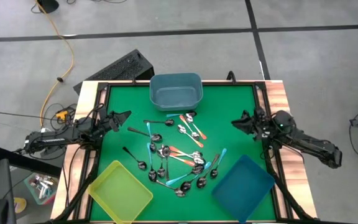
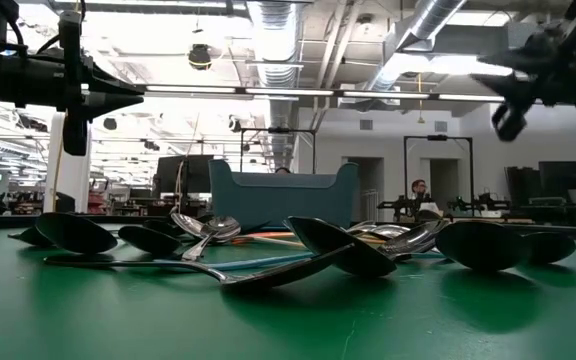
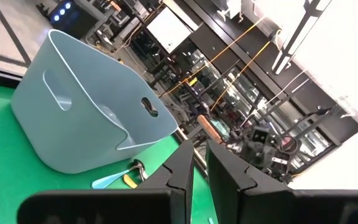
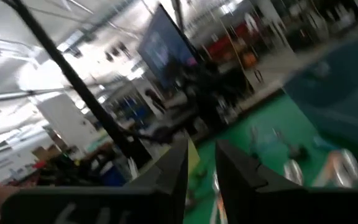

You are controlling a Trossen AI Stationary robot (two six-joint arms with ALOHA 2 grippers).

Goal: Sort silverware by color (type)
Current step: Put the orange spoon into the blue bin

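The spoons [image 1: 173,154] lie in a loose heap on the middle of the green table, their handles teal, orange-red or dark metal; the low view shows their bowls [image 2: 338,245] resting on the mat. My left gripper [image 1: 125,116] hovers above the table's left side, pointing at the heap, fingers together but for a narrow slit [image 3: 199,158]. My right gripper [image 1: 235,122] hovers above the right side, also pointing at the heap, with its fingers close together [image 4: 202,155]. Neither holds anything.
A grey-blue bin [image 1: 176,90] stands at the far edge, a yellow bin [image 1: 120,191] at the near left corner and a dark blue bin [image 1: 243,186] at the near right corner. Bare green mat [image 1: 120,140] lies between each gripper and the heap.
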